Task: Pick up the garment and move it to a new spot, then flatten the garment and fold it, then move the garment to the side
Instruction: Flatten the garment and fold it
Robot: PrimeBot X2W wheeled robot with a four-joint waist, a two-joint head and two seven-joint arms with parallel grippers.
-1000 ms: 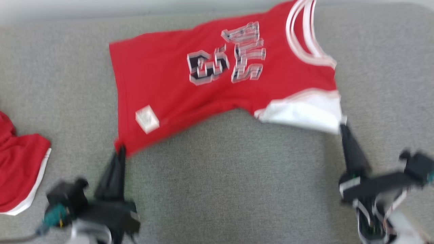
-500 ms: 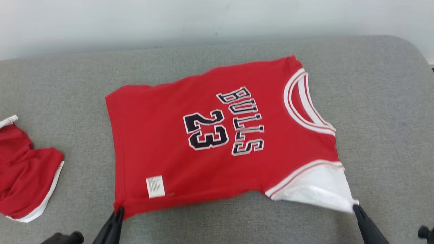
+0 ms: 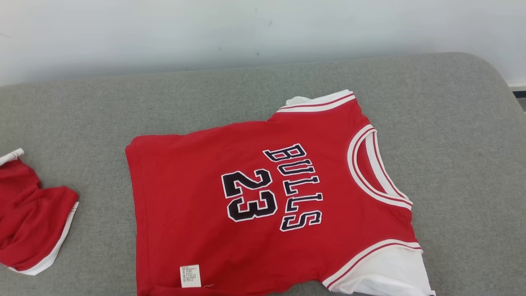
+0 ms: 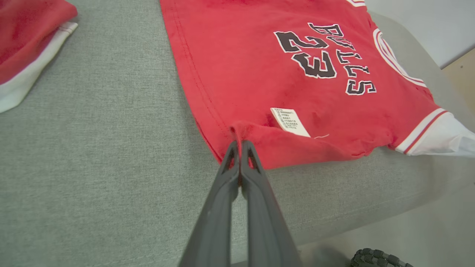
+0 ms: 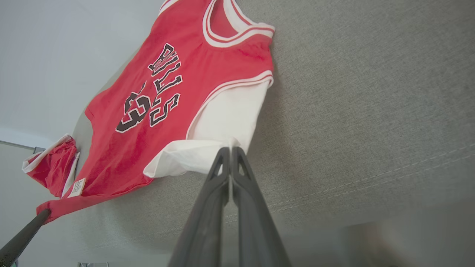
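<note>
Our left gripper (image 4: 239, 144) is clamped on the hem corner of the red jersey (image 4: 259, 66), just short of its white label (image 4: 289, 119). We find our right gripper (image 5: 231, 150) pinching the white sleeve (image 5: 230, 118) at its edge. The jersey lies spread beyond both fingertips on the grey cushion (image 4: 92, 148). A second red garment (image 4: 26, 29) sits well to the left gripper's left.

Red jersey (image 3: 263, 193) — spread out, print up

The left pincer (image 4: 240, 142) and right pincer (image 5: 231, 149) have long, tapering dark-grey fingers with slotted tips.
</note>
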